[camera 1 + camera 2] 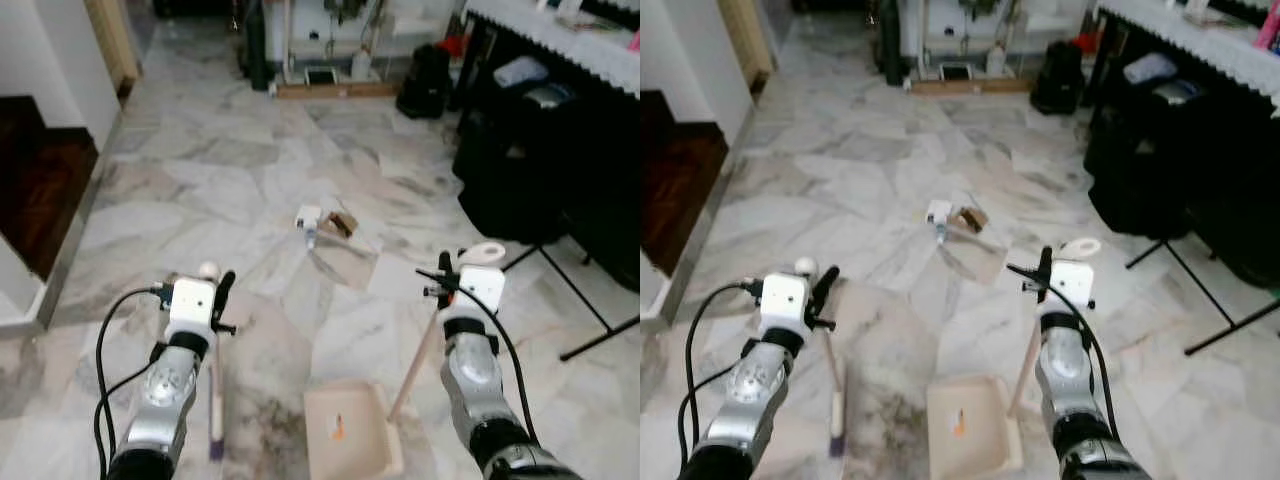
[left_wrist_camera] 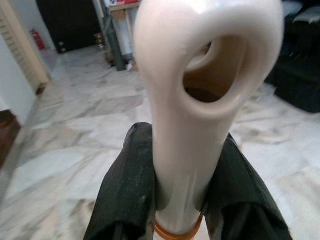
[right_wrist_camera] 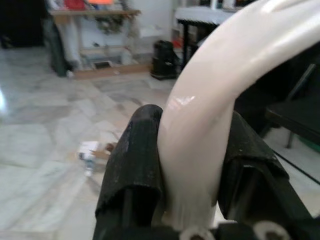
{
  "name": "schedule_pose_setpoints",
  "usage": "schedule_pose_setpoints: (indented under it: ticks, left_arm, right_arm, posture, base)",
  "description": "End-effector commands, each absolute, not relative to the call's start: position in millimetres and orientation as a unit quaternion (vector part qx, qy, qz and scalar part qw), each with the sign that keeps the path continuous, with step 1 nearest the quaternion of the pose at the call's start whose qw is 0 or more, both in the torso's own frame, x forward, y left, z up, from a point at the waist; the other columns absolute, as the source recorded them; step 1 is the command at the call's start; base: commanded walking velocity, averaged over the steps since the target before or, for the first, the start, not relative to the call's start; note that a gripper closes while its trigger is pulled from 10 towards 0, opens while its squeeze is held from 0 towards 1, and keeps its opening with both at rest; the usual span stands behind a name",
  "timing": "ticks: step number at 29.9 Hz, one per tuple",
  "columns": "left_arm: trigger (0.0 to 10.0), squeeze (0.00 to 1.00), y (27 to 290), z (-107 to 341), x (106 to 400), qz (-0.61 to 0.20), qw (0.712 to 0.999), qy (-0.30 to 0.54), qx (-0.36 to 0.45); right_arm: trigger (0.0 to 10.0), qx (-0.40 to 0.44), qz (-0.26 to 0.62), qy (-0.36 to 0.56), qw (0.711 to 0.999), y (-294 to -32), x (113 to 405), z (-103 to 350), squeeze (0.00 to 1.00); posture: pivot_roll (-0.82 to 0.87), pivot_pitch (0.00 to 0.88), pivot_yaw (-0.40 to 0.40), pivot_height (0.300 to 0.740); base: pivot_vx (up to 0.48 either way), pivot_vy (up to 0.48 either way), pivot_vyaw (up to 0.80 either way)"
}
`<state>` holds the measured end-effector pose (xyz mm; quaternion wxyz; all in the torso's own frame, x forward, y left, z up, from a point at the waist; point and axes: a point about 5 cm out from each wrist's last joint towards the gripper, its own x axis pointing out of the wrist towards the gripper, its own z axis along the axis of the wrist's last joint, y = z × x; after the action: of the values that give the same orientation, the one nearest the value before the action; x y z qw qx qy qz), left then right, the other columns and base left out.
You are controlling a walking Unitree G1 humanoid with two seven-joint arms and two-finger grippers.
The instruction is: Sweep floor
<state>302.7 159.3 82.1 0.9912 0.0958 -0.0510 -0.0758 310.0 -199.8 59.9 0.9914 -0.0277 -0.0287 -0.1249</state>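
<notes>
My left gripper (image 1: 216, 292) is shut on the cream broom handle (image 2: 190, 150), just below its hanging hole. The broom (image 1: 214, 400) runs down to the floor, ending in a purple tip close to my left side. Shut on the looped cream handle (image 3: 200, 130) of the dustpan stands my right gripper (image 1: 458, 276). The dustpan (image 1: 345, 430) rests on the marble floor between my arms with a small orange scrap in it. Ahead on the floor lies litter: a small white box, a brown scrap (image 1: 322, 221) and a clear plastic sheet (image 1: 345, 262).
Black bags (image 1: 520, 150) and a table with a white cloth (image 1: 560, 30) crowd the right side, and black stand legs (image 1: 575, 290) reach onto the floor there. A dark wooden step (image 1: 35, 180) lies at left. Shelves and a black bag (image 1: 425, 80) stand at the back.
</notes>
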Motion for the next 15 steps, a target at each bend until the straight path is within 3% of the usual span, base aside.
schedule_pose_setpoints:
  ticks: [1,15]
  left_arm:
    - [10.0,0.0,162.2,99.9,308.6,-0.074,0.988,-0.094,0.096]
    - [10.0,0.0,165.5,100.4,308.4,-0.067,0.989,-0.094,0.097]
  right_arm:
    - [10.0,-0.033,-0.118,-0.067,0.99,-196.7,319.6,77.4,0.0]
    - [10.0,-0.032,-0.114,-0.072,0.99,-196.4,321.6,80.6,0.0]
  posture:
    - [0.02,0.0,-0.033,0.74]
    - [0.02,0.0,-0.034,0.74]
  base:
    - [0.341,0.0,0.0]
    - [0.333,0.0,0.0]
